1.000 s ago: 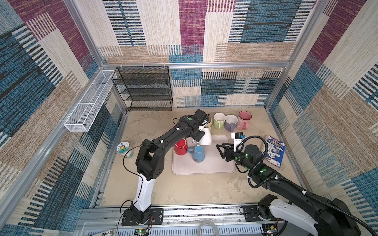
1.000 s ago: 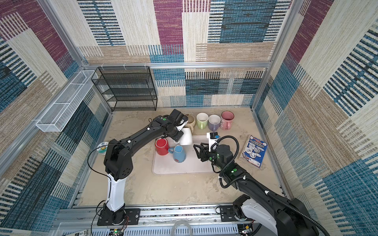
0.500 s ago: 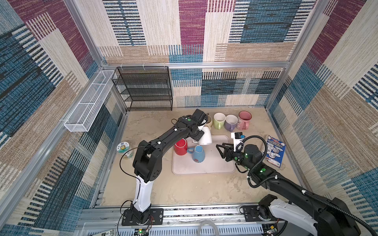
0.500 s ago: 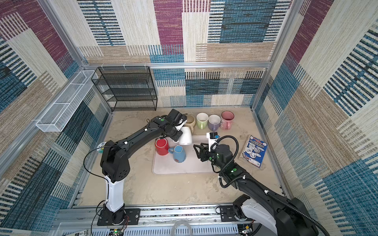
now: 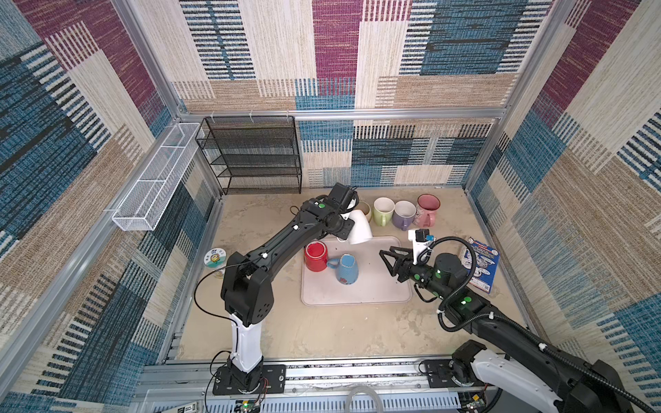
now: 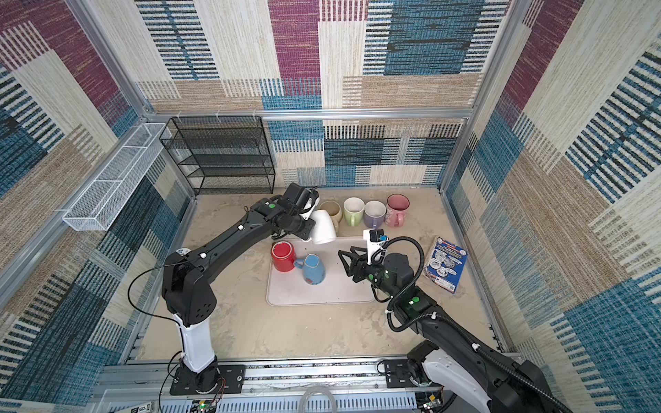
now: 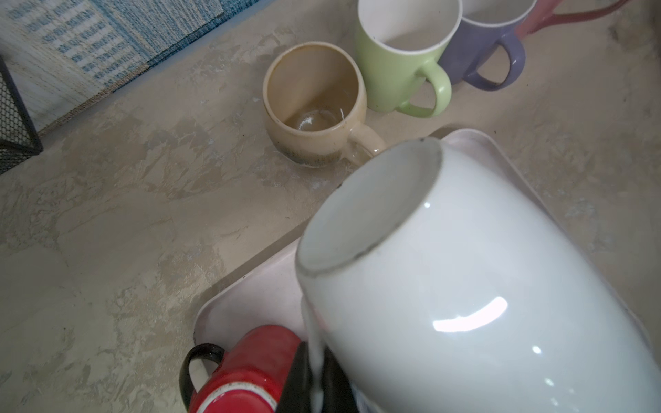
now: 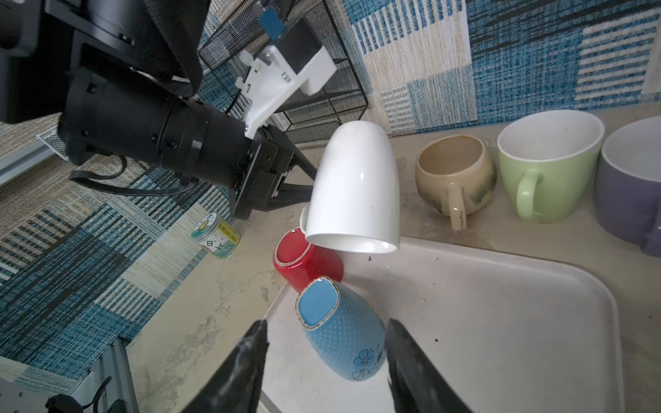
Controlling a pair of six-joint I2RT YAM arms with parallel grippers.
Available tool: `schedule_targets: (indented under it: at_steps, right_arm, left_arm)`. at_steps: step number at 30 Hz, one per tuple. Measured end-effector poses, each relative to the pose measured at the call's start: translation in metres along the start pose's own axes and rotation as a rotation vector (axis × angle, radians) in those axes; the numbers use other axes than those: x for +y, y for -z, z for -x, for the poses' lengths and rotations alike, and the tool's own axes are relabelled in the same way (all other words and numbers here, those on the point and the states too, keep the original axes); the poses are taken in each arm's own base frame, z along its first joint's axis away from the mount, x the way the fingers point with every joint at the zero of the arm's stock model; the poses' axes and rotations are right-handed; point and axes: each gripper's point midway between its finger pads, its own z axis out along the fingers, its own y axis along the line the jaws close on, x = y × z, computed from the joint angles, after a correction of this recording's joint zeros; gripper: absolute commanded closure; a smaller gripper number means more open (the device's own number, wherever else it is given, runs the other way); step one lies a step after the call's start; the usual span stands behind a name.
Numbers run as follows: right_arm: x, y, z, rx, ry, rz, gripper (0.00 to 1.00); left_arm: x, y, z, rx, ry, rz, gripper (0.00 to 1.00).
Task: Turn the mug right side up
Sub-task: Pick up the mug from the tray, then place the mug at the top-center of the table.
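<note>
In both top views a pale, round-cornered plastic tray lies mid-table. It holds two mugs, both mouth-down: a glossy red mug in its far-left part and, touching it by the handle, a blue mug that tapers towards its base. Four more mugs stand upright in a row along the table's far edge: beige mug, green mug, purple mug and pink mug. The seventh, a smooth white mug, hangs tilted and mouth-down over the tray's far-left corner, held in the left hand. The right hand hovers over the tray's right side, jaws spread with nothing between them. A black mesh rack fills the far-left corner, a white wire basket hangs on the left wall, one small labelled jar sits by the left edge and one blue printed packet by the right edge.

From the left wrist, the black fingers are clenched on the white mug's handle; its unglazed foot ring faces the camera. The beige and green mugs show bare interiors, the beige one glazed and speckled.

From the right wrist, the white mug's rim hangs just over the red mug and the tray's edge. Whether it touches either, I cannot tell. The blue mug carries fine dots and a flower print, its base a rounded square, and it shows between the parted fingers.
</note>
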Motion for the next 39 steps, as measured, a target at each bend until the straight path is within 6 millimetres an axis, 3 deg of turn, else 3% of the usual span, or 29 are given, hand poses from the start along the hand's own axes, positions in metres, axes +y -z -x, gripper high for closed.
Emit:
schedule_targets:
  at_steps: [8,13,18,28,31,39]
  right_arm:
    - [0.021,0.001,0.003,0.002,0.005,0.115,0.44]
    - [0.027,-0.009,-0.002,0.026,-0.038,0.17,0.44]
    - [0.037,-0.027,0.013,0.008,-0.072,0.225,0.45]
    - [0.065,-0.073,0.029,-0.012,-0.109,0.319,0.45]
    - [0.077,-0.086,0.03,-0.02,-0.102,0.347,0.59]
    - [0.093,-0.112,0.037,-0.06,-0.099,0.369,0.6]
  left_arm:
    - [0.022,0.044,0.006,-0.122,0.241,-0.064,1.0]
    - [0.028,0.072,0.005,-0.211,0.381,-0.119,1.0]
    - [0.036,0.093,-0.001,-0.284,0.514,-0.17,1.0]
    - [0.038,0.112,-0.004,-0.372,0.683,-0.261,1.0]
    - [0.04,0.12,-0.003,-0.401,0.712,-0.274,1.0]
    - [0.041,0.132,-0.002,-0.437,0.761,-0.296,1.0]
